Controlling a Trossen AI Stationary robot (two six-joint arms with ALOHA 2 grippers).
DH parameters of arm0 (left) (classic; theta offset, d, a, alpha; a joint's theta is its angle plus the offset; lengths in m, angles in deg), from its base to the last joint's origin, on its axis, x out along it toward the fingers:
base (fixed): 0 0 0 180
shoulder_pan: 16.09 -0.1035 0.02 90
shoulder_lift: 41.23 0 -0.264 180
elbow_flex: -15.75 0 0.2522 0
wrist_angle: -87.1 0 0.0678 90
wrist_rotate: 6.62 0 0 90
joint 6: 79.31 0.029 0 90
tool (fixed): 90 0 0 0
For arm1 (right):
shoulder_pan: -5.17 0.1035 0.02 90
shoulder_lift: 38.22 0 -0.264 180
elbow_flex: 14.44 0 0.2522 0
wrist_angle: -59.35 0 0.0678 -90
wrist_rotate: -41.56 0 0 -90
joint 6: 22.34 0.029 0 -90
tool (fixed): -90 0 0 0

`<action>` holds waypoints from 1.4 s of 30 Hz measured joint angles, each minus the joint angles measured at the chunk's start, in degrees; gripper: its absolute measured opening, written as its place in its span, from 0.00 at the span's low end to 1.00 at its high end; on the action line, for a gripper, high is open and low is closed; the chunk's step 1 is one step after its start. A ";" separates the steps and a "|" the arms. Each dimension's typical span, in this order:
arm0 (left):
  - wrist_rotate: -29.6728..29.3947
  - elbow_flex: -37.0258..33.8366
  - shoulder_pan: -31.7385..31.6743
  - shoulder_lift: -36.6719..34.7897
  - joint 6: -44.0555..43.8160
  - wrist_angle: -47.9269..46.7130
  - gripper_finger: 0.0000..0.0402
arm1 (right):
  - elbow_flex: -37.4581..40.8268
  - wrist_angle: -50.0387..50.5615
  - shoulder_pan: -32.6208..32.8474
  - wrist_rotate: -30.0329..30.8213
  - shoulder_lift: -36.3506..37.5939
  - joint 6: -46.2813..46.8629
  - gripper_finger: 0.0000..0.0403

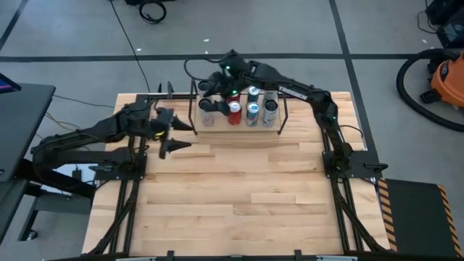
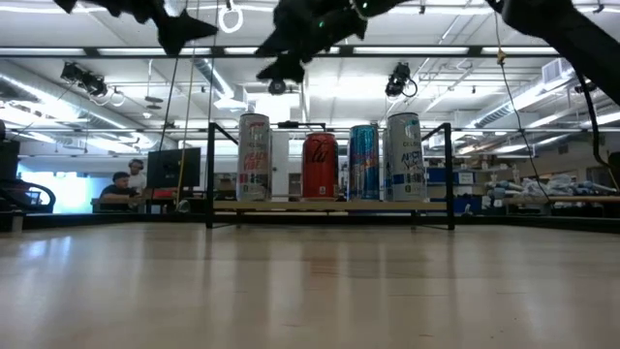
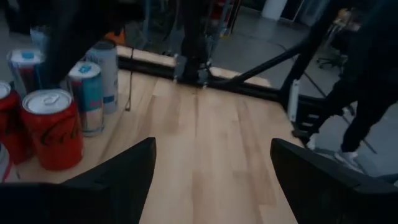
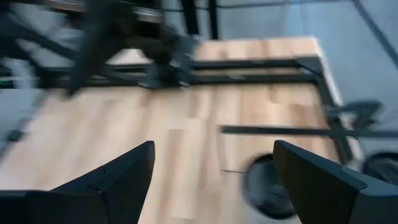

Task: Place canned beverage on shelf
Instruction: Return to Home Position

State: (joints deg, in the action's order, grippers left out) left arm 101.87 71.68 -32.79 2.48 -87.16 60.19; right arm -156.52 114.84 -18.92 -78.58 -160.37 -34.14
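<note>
Front of table (image 1: 239,196) is bare wood. Left gripper (image 1: 180,136) hangs over the table just off the shelf's left end, nearer the front than the cans. Its fingers (image 3: 118,180) are spread wide, nothing btwn them. Shelf (image 2: 329,206) sits toward the table's far edge w/ cans upright in a front row, left to right: white-pink can (image 2: 254,157), red can (image 2: 320,165), blue can (image 2: 364,162), white can (image 2: 404,157). High view shows a 2nd row behind them. Right gripper (image 1: 208,85) is up above the shelf's left-rear part, clear of the can tops, claw wide apart, holding nothing. Far bkgd: person (image 2: 121,189) seated at a desk.
</note>
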 joint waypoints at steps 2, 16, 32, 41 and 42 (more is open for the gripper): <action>0.17 0.00 0.44 -3.18 -0.02 -2.01 0.79 | -0.22 1.83 0.20 -2.70 2.15 -0.50 0.83; -0.56 -4.12 9.20 -26.23 1.48 -7.25 0.79 | -0.07 14.31 6.33 2.56 21.77 -4.73 0.83; 3.35 -23.78 12.51 -43.21 1.53 1.72 0.79 | 12.94 19.74 21.32 23.07 48.23 2.13 0.83; 4.78 -30.83 15.85 -43.48 3.91 8.74 0.79 | 45.70 0.22 27.07 32.48 70.44 7.16 0.83; 5.01 -31.30 16.36 -43.48 4.25 9.28 0.79 | 49.43 -1.94 27.52 33.06 72.63 7.62 0.83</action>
State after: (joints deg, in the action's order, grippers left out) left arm 106.88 40.38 -16.43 -41.00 -82.92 69.48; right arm -107.08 112.90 8.60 -45.51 -87.74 -26.53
